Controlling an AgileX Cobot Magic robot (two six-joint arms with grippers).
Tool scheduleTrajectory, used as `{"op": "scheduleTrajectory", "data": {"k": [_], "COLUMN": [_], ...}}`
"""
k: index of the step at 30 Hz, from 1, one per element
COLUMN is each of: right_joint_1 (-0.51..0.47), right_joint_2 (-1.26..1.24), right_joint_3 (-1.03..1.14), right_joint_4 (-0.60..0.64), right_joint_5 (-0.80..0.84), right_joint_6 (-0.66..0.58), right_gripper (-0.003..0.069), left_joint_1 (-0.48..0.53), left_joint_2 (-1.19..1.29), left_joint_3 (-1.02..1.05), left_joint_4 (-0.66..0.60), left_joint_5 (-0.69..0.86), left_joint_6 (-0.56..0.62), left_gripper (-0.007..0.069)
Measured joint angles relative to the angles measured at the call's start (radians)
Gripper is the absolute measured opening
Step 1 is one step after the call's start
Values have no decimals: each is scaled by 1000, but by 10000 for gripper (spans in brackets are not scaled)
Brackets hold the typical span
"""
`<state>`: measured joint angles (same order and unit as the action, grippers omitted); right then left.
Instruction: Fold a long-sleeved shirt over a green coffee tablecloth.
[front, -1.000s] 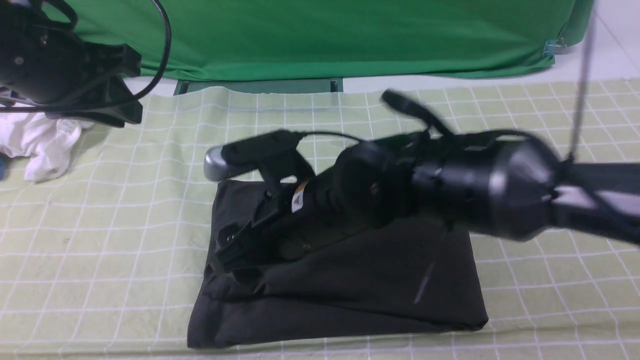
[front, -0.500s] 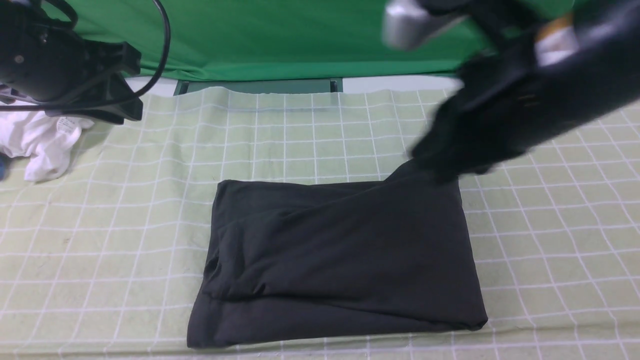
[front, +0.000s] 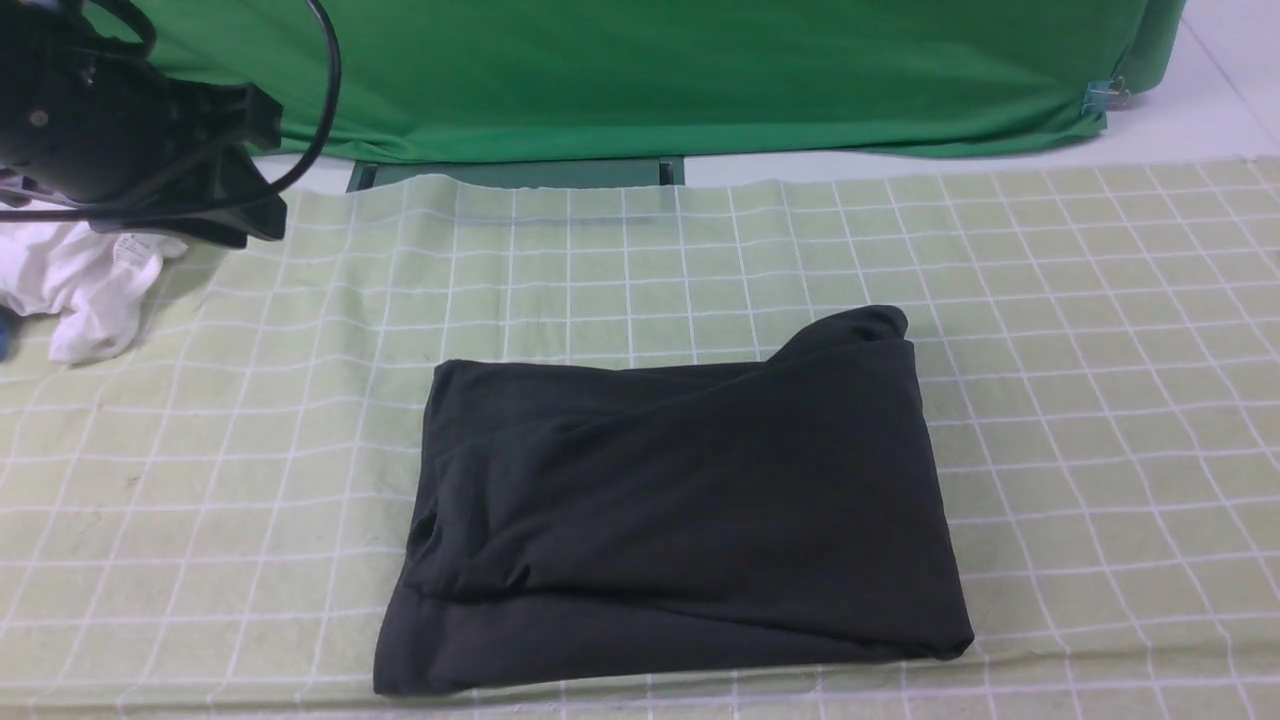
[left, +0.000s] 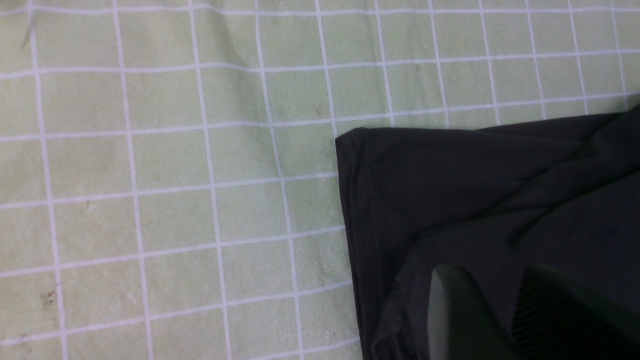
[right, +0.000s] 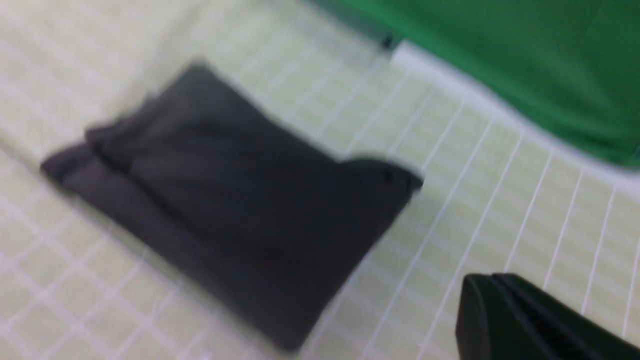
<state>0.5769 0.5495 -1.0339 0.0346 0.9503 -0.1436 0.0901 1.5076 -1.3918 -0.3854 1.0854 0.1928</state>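
Observation:
The long-sleeved shirt (front: 670, 510) lies folded into a black rectangle on the green coffee tablecloth (front: 250, 400), near its front edge; its far right corner is bunched up. No print shows. My left arm (front: 120, 130) hangs at the far left, well away from the shirt. In the left wrist view my left gripper (left: 490, 272) is open by a narrow gap, empty, above the tablecloth, left of the shirt (left: 475, 190). My right gripper (right: 487, 280) is shut and empty, above the tablecloth (right: 500, 200), apart from the shirt (right: 240, 210). The right arm is outside the front view.
A crumpled white garment (front: 85, 275) lies at the table's far left under the left arm. A plain bright green cloth (front: 640, 70) hangs along the back, clipped (front: 1105, 95) at its right end. White floor shows beyond the tablecloth's far edge.
My right arm has swung off the shirt, up and to the right, out of the front view, and its gripper has shut. The shirt lies uncovered. The left arm has stayed put.

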Motion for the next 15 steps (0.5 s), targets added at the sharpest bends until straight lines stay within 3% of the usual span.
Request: {"op": "scheduleTrajectory", "data": {"k": [9,15], "right_joint_1": [0,0], "right_joint_2": [-222,-228], "right_joint_3": [496,607], "right_joint_4": [0,0], "right_joint_5": [-689,-824], "right_joint_6": [41,57], "right_gripper": [27,43], "left_joint_1": [0,0], "left_joint_2": [0,0], "left_joint_3": [0,0], "left_joint_4": [49,72], "left_joint_5": [0,0], "left_joint_6": [70,76], "left_gripper": [188,192]}}
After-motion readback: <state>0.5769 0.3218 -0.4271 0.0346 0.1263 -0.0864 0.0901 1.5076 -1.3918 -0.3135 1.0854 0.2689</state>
